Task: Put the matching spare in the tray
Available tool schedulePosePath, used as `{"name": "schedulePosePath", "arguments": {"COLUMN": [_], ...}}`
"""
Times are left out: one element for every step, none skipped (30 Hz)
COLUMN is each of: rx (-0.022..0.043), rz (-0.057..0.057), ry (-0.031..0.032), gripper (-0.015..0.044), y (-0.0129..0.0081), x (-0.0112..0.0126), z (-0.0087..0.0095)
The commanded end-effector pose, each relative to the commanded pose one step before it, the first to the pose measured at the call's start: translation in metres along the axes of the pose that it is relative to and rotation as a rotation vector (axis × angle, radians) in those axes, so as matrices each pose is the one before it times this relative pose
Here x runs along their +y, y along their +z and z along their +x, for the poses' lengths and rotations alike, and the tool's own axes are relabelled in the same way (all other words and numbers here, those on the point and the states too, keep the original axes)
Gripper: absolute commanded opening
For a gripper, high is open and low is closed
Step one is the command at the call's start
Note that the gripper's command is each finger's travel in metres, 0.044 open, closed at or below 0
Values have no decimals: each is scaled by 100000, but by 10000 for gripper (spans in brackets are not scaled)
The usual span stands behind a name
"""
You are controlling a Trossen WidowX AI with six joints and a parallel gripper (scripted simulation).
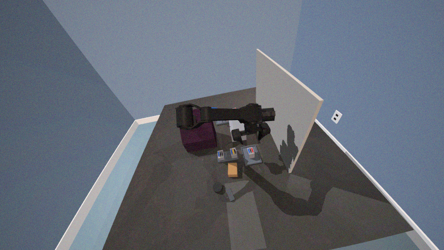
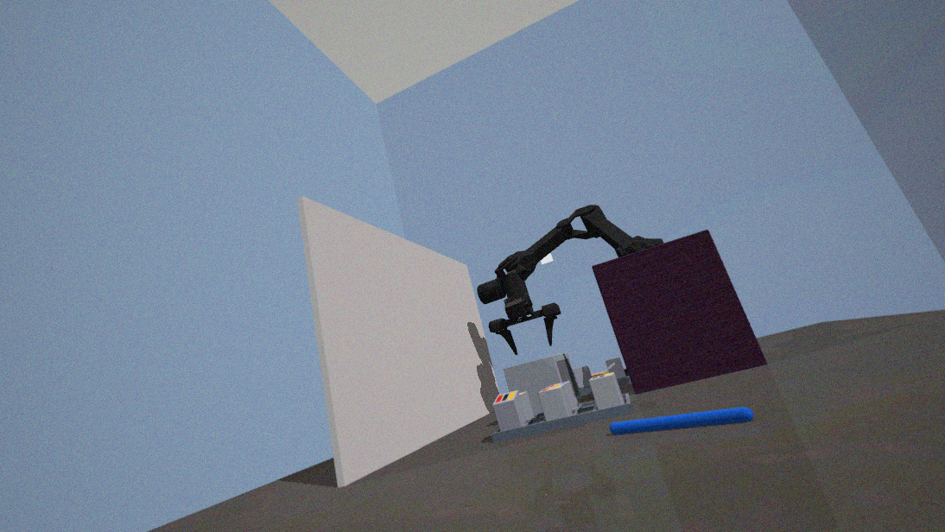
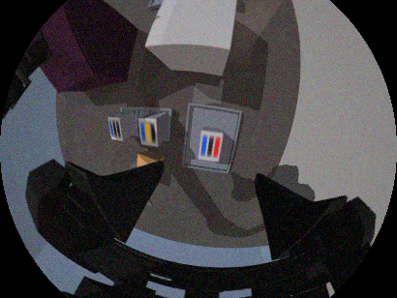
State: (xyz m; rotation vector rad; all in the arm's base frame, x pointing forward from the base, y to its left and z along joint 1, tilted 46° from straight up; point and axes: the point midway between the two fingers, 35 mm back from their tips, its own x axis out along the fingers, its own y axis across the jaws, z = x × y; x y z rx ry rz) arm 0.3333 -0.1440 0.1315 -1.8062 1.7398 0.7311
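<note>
Above the tray (image 3: 194, 157) the gripper (image 2: 529, 332) hangs with its jaws wide apart and nothing between them. Inside the tray sits one spare (image 3: 210, 143), its top striped blue, black and red, free of the fingers on either side. Two other spares (image 3: 147, 132) stand just beside the tray on their own holder, one with blue stripes and one with blue and yellow. Behind them the mounted unit (image 3: 194, 17) shows only its plain top and side, so whether its code matches cannot be told. Judging by this, the placing and the letting go look done; only pulling the arm clear seems left.
</note>
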Motion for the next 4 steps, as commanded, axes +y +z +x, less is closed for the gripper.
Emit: {"name": "schedulePosePath", "arguments": {"rx": [0, 0, 0, 0], "rz": [-317, 0, 0, 0], "ry": [-65, 0, 0, 0], "gripper": [440, 440, 440, 440], "y": [50, 0, 0, 0], "x": [-34, 0, 0, 0], "z": [34, 0, 0, 0]}}
